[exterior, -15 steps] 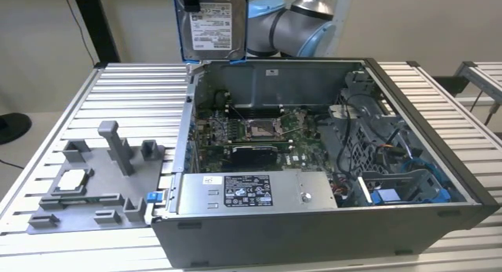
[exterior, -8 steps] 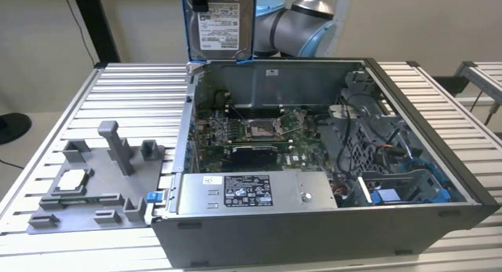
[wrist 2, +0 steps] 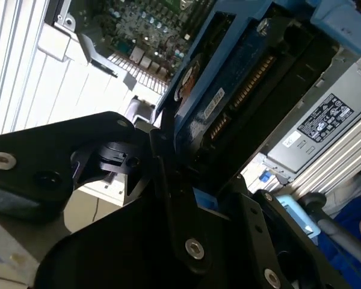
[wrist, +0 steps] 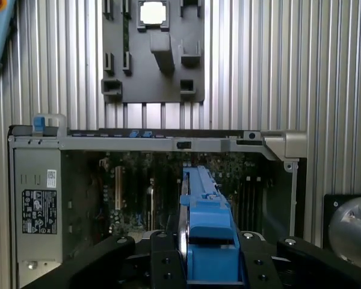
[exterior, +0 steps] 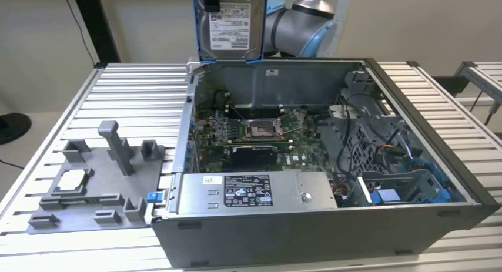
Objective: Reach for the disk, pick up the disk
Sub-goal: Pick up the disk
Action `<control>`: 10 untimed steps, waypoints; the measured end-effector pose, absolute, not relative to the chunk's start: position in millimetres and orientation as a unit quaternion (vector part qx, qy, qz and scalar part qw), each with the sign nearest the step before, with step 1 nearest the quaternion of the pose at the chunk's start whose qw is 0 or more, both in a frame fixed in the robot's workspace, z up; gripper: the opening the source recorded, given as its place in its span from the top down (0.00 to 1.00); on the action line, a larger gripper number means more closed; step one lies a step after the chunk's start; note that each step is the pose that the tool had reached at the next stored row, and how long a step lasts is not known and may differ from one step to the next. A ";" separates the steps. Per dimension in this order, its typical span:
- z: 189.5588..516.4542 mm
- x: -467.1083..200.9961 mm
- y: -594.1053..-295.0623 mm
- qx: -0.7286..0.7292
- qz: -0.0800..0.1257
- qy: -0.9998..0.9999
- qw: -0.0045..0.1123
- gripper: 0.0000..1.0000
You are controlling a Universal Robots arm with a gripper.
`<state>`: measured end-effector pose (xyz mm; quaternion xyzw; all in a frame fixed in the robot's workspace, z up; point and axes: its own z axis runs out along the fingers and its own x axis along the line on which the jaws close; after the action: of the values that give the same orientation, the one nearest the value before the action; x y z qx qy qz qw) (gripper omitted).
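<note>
- While my arm (exterior: 302, 25) reaches over the open computer case (exterior: 314, 231) in the exterior view, the disk (exterior: 230, 25) hangs upright above the case's far wall. Its label faces the camera, and it is clear of the slatted table (exterior: 133, 90).
- In the first wrist view, my gripper (wrist: 207, 268) is clenched on the disk (wrist: 206, 235). One of my black fingers (wrist: 162, 265) presses each side of its blue bracket, above the motherboard (wrist: 138, 189).
- In the second wrist view, the grasped disk (wrist 2: 228, 96) shows its circuit side, with the grey power supply (wrist 2: 325, 126) beyond it.
</note>
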<state>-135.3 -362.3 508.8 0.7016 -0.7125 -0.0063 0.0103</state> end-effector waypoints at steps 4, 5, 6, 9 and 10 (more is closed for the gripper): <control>508.7 -121.9 -362.3 0.702 -0.006 -0.712 0.010 1.00; 508.6 -117.8 -362.3 0.702 -0.006 -0.713 0.010 1.00; 508.6 -114.0 -362.3 0.702 -0.006 -0.713 0.010 1.00; 508.4 -108.0 -362.3 0.702 -0.006 -0.712 0.010 1.00; 508.3 -105.2 -362.3 0.702 -0.006 -0.712 0.010 1.00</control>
<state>-105.2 -362.3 508.3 0.7016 -0.7125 -0.0061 0.0102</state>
